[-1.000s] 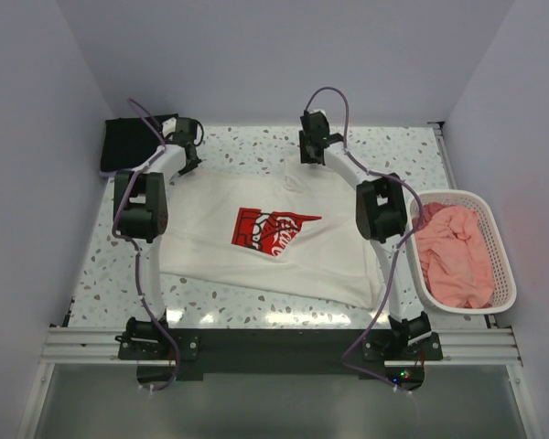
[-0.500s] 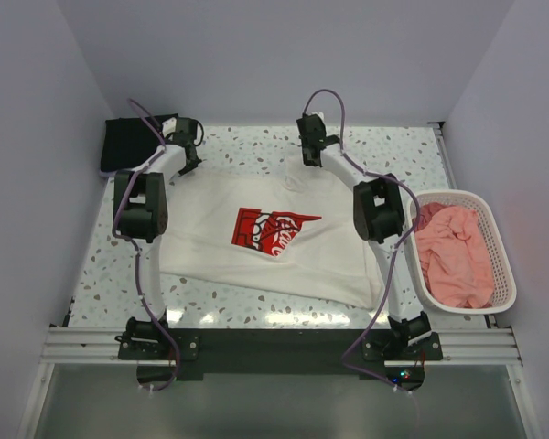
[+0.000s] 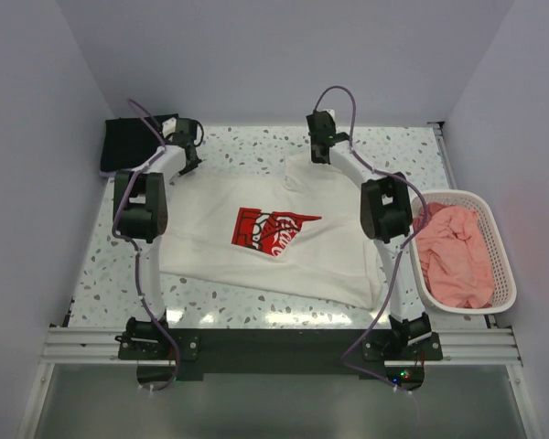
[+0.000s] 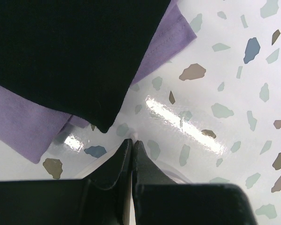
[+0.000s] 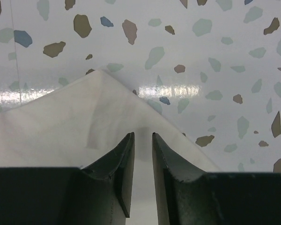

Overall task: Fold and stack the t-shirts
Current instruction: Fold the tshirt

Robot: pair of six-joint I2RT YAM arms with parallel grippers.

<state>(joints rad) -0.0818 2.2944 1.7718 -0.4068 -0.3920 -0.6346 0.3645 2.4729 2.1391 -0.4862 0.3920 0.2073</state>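
spread shirt (image 3: 256, 261) central, basket (image 3: 453, 193) right, stack (image 3: 128, 146) far-left

Inventory of fittings.

1. Table (image 3: 403, 151): one, with a glossy white top flecked with brown, grey-green and blue chips, showing bright streaks of reflected light.
2. Basket (image 3: 457, 307): one, white slatted plastic, oblong with rounded corners, standing at the table's right edge.
3. Rail (image 3: 82, 346): silver metal, grooved, running along the near edge of the table.
4. Walls (image 3: 274, 64): plain pale grey-lilac panels that closed in the left, back and right sides.
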